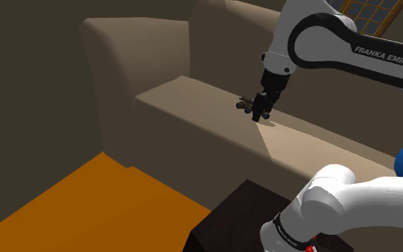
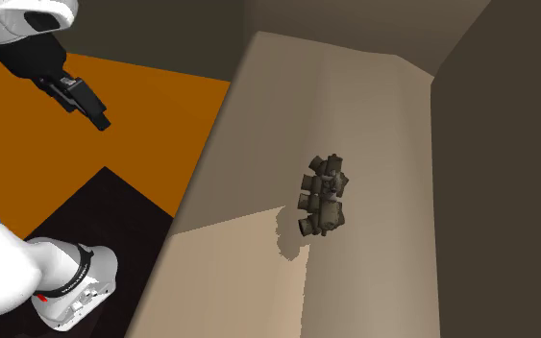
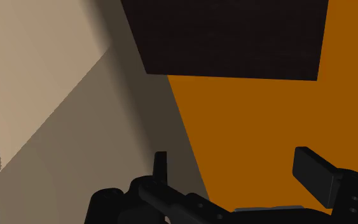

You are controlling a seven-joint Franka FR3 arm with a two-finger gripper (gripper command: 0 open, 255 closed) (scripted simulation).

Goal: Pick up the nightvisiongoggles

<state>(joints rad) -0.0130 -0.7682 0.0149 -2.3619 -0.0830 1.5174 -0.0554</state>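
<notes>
Grey-brown goggles (image 2: 324, 197) sit untouched on the sofa (image 2: 383, 106). Your hand (image 2: 98, 117) hangs wide open, empty, well off them. Whole grab's left.

The white arm (image 1: 328, 46) reaches out, its pincer (image 1: 260, 113) spread apart.

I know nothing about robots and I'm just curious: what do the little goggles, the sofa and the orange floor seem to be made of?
The goggles look dull grey-brown and matte, a cluster of blocky tubes; plastic or metal, I can't tell which. The sofa is plain matte beige with no weave or seams showing; only its shape suggests upholstery. The floor is flat, uniform orange without grain or gloss, so its material stays open.
</notes>
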